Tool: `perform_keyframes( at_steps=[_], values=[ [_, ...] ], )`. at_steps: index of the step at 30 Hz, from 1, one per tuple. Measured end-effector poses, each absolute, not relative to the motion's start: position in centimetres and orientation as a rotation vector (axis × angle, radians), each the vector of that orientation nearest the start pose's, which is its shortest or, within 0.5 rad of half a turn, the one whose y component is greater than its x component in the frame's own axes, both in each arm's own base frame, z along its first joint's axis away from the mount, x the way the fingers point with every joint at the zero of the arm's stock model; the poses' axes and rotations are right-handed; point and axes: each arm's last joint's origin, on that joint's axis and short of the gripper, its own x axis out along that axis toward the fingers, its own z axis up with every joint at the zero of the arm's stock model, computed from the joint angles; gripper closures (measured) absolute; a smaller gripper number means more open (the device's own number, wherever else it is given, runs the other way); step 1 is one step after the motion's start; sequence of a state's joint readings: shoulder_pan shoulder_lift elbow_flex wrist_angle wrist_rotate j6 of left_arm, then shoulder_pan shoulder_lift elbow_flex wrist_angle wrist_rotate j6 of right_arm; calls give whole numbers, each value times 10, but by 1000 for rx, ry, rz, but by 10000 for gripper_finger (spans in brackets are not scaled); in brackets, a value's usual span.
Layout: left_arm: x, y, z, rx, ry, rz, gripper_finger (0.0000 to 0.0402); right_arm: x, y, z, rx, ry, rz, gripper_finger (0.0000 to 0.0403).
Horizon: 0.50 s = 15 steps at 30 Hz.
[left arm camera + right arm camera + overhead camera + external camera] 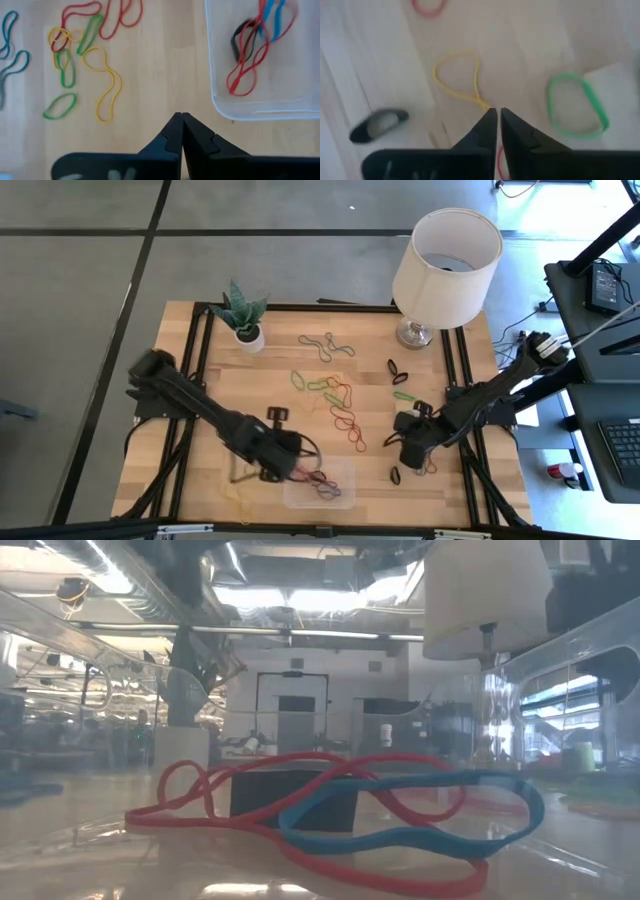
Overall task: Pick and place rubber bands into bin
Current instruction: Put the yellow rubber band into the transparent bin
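Note:
The bin (342, 500), a clear shallow tray, stands near the table's front edge and holds red, blue and black rubber bands (250, 55). The low view shows the red (210, 785) and blue (500, 802) ones lying flat on its floor. My left gripper (181, 116) is shut and holds nothing. It hovers just left of the bin (220, 100) in the high view (297, 468). Loose rubber bands (335, 395) lie across the table's middle. My right gripper (406, 452) is at the right front, nearly shut and empty above a yellow rubber band (457, 80). The yellow band (482, 103) lies on the table beyond my right gripper's two fingertips, which point steeply down. The loop is drawn into a teardrop that narrows toward the fingers.
A white lamp (445, 260) stands at the far right and a small potted plant (242, 315) at the far left. Near my right gripper lie a green band (577, 107), a black band (395, 475) and a red one (428, 465).

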<state>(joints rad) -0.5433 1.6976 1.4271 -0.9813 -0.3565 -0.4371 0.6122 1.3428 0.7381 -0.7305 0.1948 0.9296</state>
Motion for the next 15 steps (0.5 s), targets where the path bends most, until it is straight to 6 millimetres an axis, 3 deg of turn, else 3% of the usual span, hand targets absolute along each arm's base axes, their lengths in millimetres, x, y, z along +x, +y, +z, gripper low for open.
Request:
perform_keyframes(
  at_steps=[10,15],
  values=[
    [205,-114,272,-94,768,-5,400,188,124,162,175,1326,-184,292],
    [170,-92,266,-157,653,-35,400,193,128,149,97,1353,-146,277]
  ],
)
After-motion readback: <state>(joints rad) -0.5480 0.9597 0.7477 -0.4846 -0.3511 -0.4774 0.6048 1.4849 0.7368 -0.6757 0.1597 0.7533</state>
